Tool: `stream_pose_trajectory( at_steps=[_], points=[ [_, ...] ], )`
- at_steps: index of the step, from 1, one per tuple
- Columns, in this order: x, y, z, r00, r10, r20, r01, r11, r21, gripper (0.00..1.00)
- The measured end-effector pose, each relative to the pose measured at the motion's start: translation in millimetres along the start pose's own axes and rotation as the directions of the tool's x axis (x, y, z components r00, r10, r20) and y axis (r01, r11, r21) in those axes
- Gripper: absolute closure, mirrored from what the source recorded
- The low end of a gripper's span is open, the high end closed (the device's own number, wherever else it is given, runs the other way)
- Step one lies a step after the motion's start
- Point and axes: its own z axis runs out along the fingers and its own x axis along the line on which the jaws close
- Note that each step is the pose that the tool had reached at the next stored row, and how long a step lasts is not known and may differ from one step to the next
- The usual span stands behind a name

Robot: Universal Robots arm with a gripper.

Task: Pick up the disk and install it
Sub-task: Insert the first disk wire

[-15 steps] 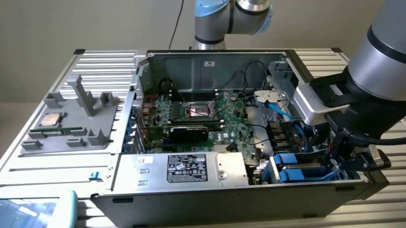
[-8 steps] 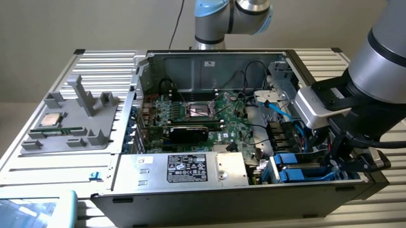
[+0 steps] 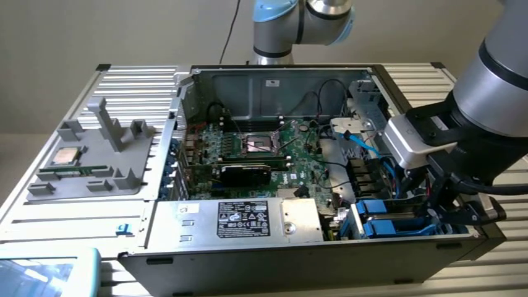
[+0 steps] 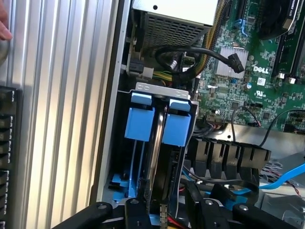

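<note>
The disk (image 4: pixel 159 164) stands on edge in the drive bay at the case's front corner, its blue carrier tab (image 4: pixel 176 128) facing the power supply. My gripper (image 4: pixel 167 210) straddles the disk's near end, with one black finger (image 4: pixel 137 210) on either side pressed against it. In the exterior view, the gripper (image 3: pixel 449 213) reaches down into the bay at the exterior view's right, beside the disk's blue carrier (image 3: pixel 378 208). A second blue carrier (image 4: pixel 139 121) sits in the neighbouring slot, next to the case wall.
The power-supply box (image 3: pixel 247 219) lies beside the bay. The motherboard (image 3: pixel 264 154), black cables (image 4: pixel 200 52) and a blue data cable (image 4: pixel 286 179) crowd the bay's inner side. A grey parts tray (image 3: pixel 91 161) rests on the ribbed table. A person's fingertip (image 4: pixel 3 29) touches the table.
</note>
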Motion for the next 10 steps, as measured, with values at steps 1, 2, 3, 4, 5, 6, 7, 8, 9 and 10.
stream_pose_trajectory(
  at_steps=[1, 2, 3, 4, 5, 6, 7, 8, 9, 10],
  points=[
    [-0.3, 0.0, 0.1, 1.0000, 0.000, 0.0004, 0.000, 1.0000, -0.0009, 0.58],
    [-0.5, -0.1, 0.2, 1.0000, -0.001, 0.0006, 0.001, 1.0000, -0.0018, 0.58],
    [-1.0, -0.2, 0.3, 1.0000, -0.001, 0.0007, 0.001, 1.0000, -0.0025, 0.58],
    [-1.7, -0.4, 0.4, 1.0000, -0.002, 0.0010, 0.002, 1.0000, -0.0031, 0.58],
    [-2.1, -0.6, 0.5, 1.0000, -0.002, 0.0012, 0.002, 1.0000, -0.0037, 0.58],
    [-2.3, -0.7, 0.7, 1.0000, -0.002, 0.0014, 0.002, 1.0000, -0.0039, 0.58],
    [-2.4, -0.9, 0.7, 1.0000, -0.003, 0.0015, 0.003, 1.0000, -0.0042, 0.58],
    [-2.4, -1.3, 0.8, 1.0000, -0.003, 0.0021, 0.003, 1.0000, -0.0045, 0.58],
    [-2.3, -1.6, 0.8, 1.0000, -0.003, 0.0030, 0.003, 1.0000, -0.0051, 0.58],
    [-2.3, -2.0, 0.9, 1.0000, -0.003, 0.0046, 0.003, 1.0000, -0.0054, 0.58]
  ],
)
